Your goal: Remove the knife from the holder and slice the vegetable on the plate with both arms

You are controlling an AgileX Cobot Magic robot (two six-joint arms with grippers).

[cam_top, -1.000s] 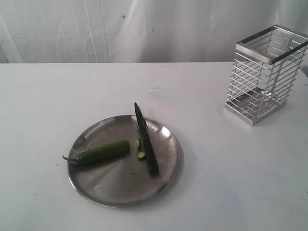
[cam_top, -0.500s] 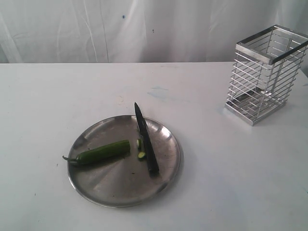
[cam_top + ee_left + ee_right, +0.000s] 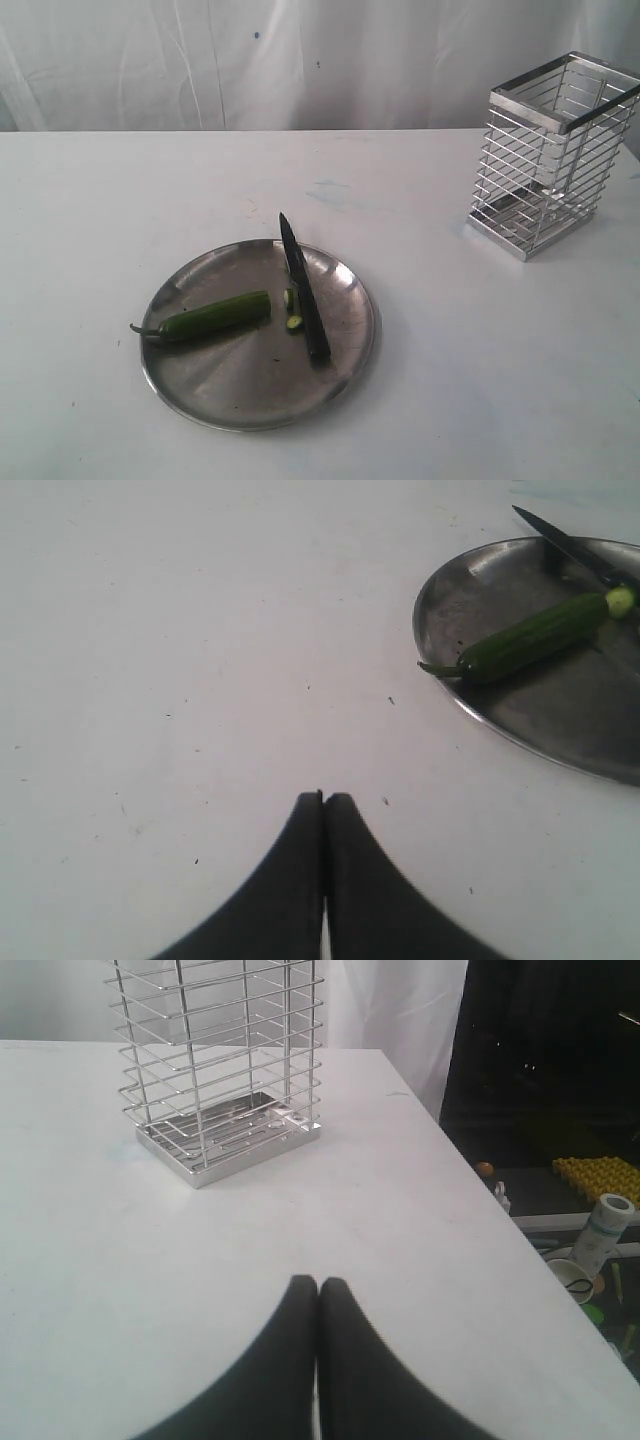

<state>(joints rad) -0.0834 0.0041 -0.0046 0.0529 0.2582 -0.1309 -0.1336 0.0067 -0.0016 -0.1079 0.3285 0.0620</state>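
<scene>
The steel plate (image 3: 230, 400) lies on the white table, left of centre. On it rests the green vegetable (image 3: 212, 317) with its tip cut off, and small slices (image 3: 293, 322) lie beside the black knife (image 3: 303, 290). The knife points away across the plate's right half. The wire holder (image 3: 548, 155) stands empty at the back right. Neither arm shows in the exterior view. My left gripper (image 3: 324, 798) is shut and empty over bare table, apart from the plate (image 3: 440, 590) and vegetable (image 3: 530, 637). My right gripper (image 3: 318, 1284) is shut and empty, short of the holder (image 3: 215, 1060).
A white curtain hangs behind the table. In the right wrist view the table edge (image 3: 480, 1200) runs close by, with a dark floor area and small items such as a cup (image 3: 575, 1272) below it.
</scene>
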